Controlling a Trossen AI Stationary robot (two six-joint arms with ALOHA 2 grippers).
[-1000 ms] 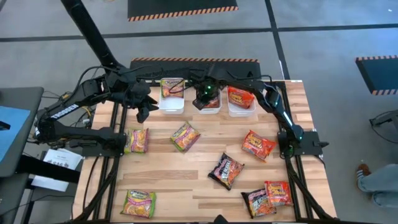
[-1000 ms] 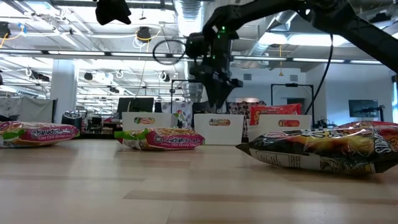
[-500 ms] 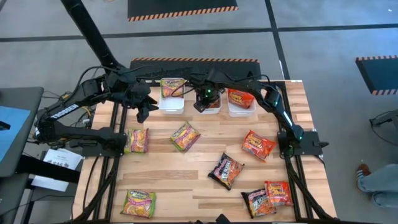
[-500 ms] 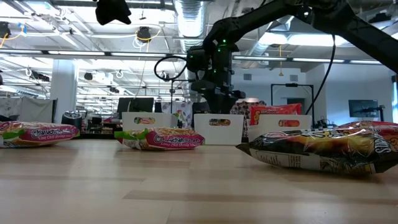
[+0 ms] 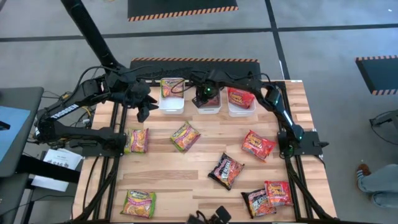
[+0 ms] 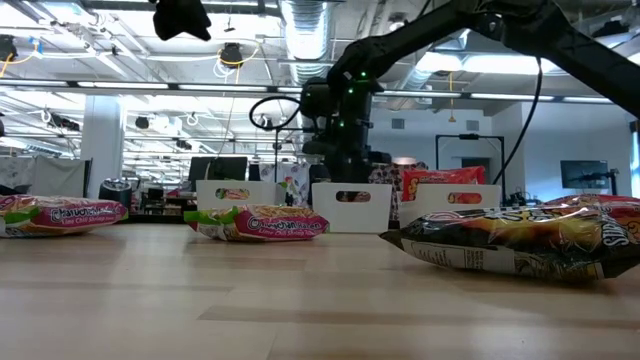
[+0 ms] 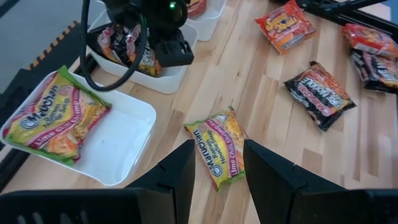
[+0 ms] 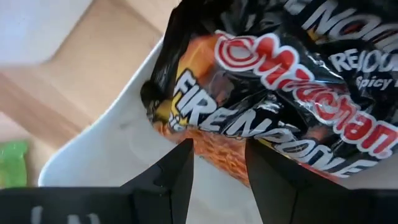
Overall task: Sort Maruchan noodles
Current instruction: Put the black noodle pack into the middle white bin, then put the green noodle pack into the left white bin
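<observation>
R gripper (image 5: 207, 98) is seen directly over the middle white bin (image 5: 208, 106), fingers parted w/ a clear gap, nothing pinched. Just past its fingertips (image 8: 180, 168) a dark packet (image 8: 273, 93) is seen lying in that bin; whether it is touched cannot be told. From the left wrist view the packet's long axis appears to run roughly along the bin's length, propped against one wall rather than flat.

L gripper (image 5: 142, 106) is held beside the left bin (image 5: 172, 103), above the table's far-left edge, fingers apart, empty. A green-yellow packet (image 5: 171, 88) lies in that bin; red-orange packet (image 5: 240, 98) lies in the right bin (image 5: 241, 107).

Still loose on the wooden table (image 5: 205, 155), taken outward from the R gripper: green-yellow pkt (image 5: 185, 136) nearest, toward the L side, long axis diagonal; red-orange pkt (image 5: 258, 145) on the R side; dark pkt (image 5: 226, 170) center; then a dark and a red-orange pair (image 5: 267, 197) at the near-right corner. On the L: green-yellow pkts at the edge (image 5: 137, 140) and the near-left corner (image 5: 138, 203).

Judgement: a straight-up retreat is needed first by the R arm; the R-side red-orange pkt is reached more easily by it, the green-yellow ones by the L arm.
</observation>
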